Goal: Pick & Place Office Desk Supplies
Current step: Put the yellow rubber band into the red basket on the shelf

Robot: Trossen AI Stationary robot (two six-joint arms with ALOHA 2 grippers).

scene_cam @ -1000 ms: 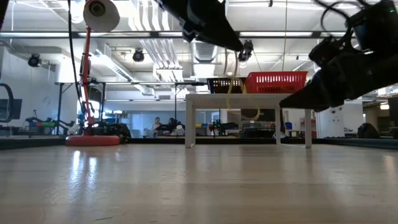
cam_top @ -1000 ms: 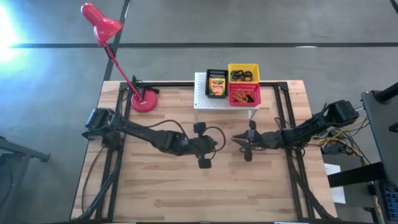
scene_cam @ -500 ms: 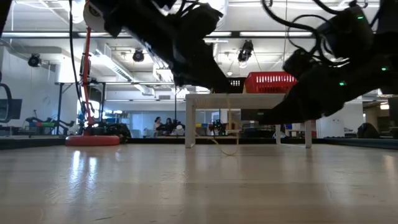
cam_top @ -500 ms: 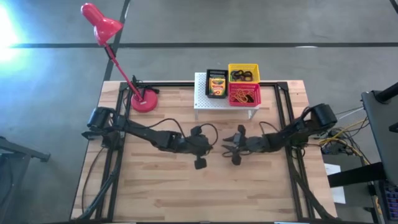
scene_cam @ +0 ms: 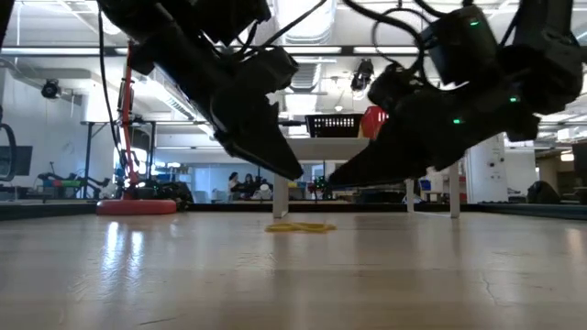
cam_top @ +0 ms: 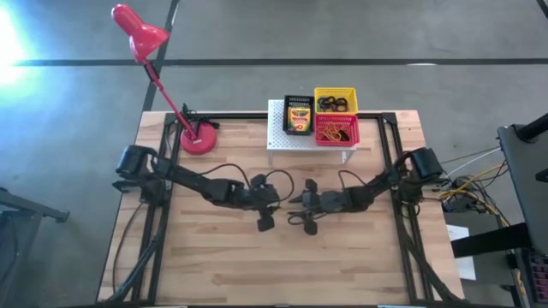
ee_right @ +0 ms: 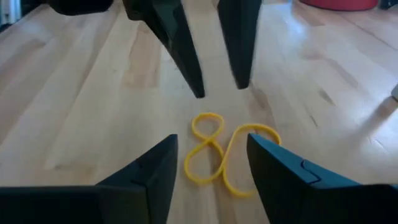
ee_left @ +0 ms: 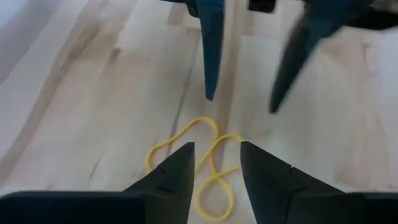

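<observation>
Band [ee_right: 224, 155] lay flat on bench [cam_top: 214, 265], between both end effectors, left [ee_left: 214, 165] and right [ee_right: 208, 171], each released and empty. Risk I judged: 2 sets of fingers colliding over it.

Rubber band [ee_left: 205, 168] now on table (hands [cam_top: 276, 205] opened).

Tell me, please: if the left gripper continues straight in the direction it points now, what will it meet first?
Most likely the yellow rubber band lying loose on the wooden table, just past the left gripper. Beyond it, the right gripper points back toward it. Depth is unclear, so it might pass just above the band.
</observation>
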